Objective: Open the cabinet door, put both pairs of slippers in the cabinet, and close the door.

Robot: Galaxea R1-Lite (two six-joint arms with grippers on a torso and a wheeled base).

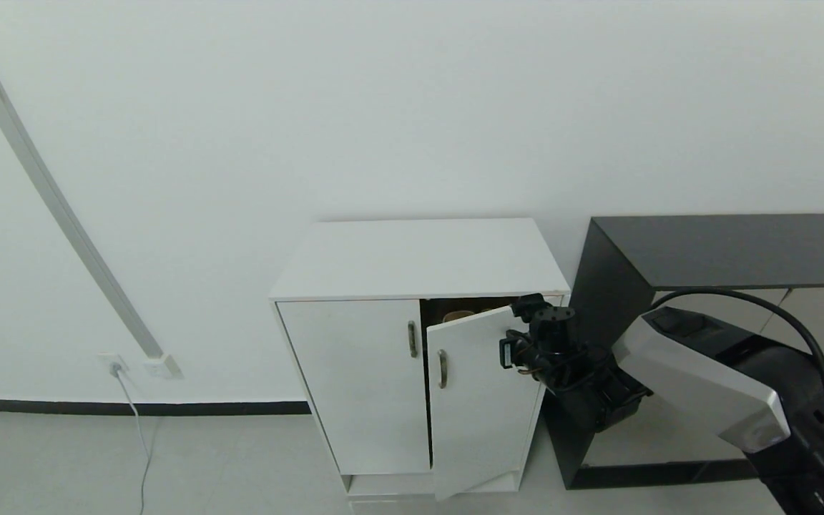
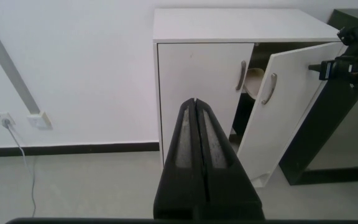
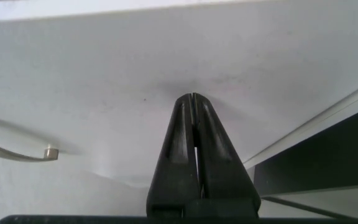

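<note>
Pale grey floor (image 1: 240, 458). Standing on it against the wall (image 1: 383, 107): white cabinet (image 1: 419, 261), one door (image 1: 480, 400) ajar; just beside it, dark unit (image 1: 605, 286). Trailing down onto it, thin cable (image 1: 142, 458). Within the cabinet, something tan (image 1: 458, 315), perhaps slippers.

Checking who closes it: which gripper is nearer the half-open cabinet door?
Right. The right gripper is up against the door's front face; the left gripper sits well back, pointing toward it.
</note>
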